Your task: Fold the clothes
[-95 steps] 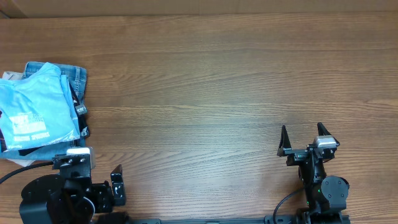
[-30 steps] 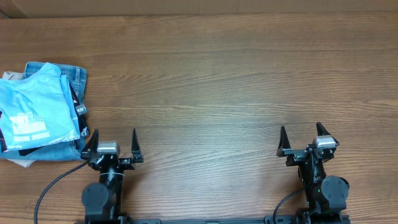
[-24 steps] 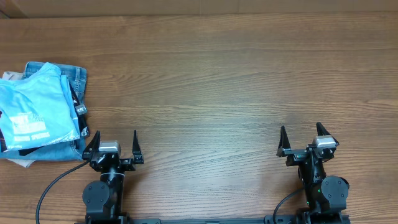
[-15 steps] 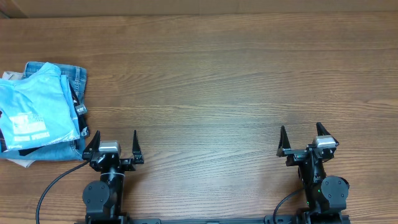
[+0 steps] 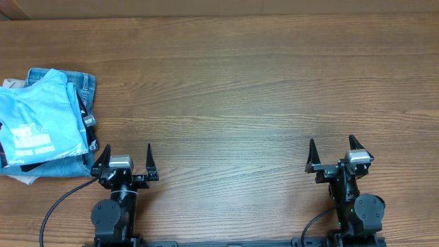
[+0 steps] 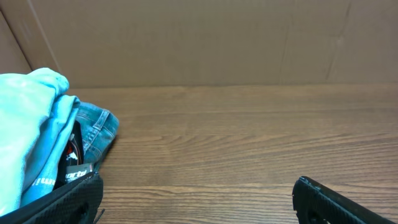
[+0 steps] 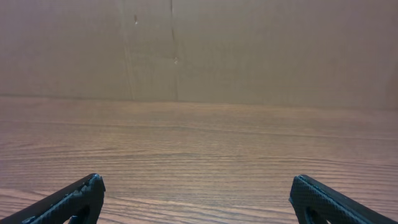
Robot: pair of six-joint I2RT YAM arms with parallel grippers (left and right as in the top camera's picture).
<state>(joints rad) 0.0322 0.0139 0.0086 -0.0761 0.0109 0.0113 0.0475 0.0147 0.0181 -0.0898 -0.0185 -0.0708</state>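
The sky-blue T-shirt (image 5: 38,120) lies folded on top of a pile at the table's left edge, white lettering showing. In the left wrist view it (image 6: 25,130) sits at the far left. My left gripper (image 5: 126,155) is open and empty, just right of the pile near the front edge; its fingertips (image 6: 62,199) frame bare wood. My right gripper (image 5: 332,149) is open and empty at the front right, far from the shirt, over bare table in its wrist view (image 7: 196,202).
Faded denim jeans (image 5: 84,86) and a black garment with white print (image 5: 88,127) lie under the shirt in the pile; both show in the left wrist view, the jeans (image 6: 96,127) beneath the black garment (image 6: 74,168). A cardboard wall (image 6: 205,43) stands behind the wooden table (image 5: 240,103).
Since 3.2 s ago the left arm swung from a turned pose at the front left corner to facing forward beside the pile. It has been still for the last second. The right arm has not moved.
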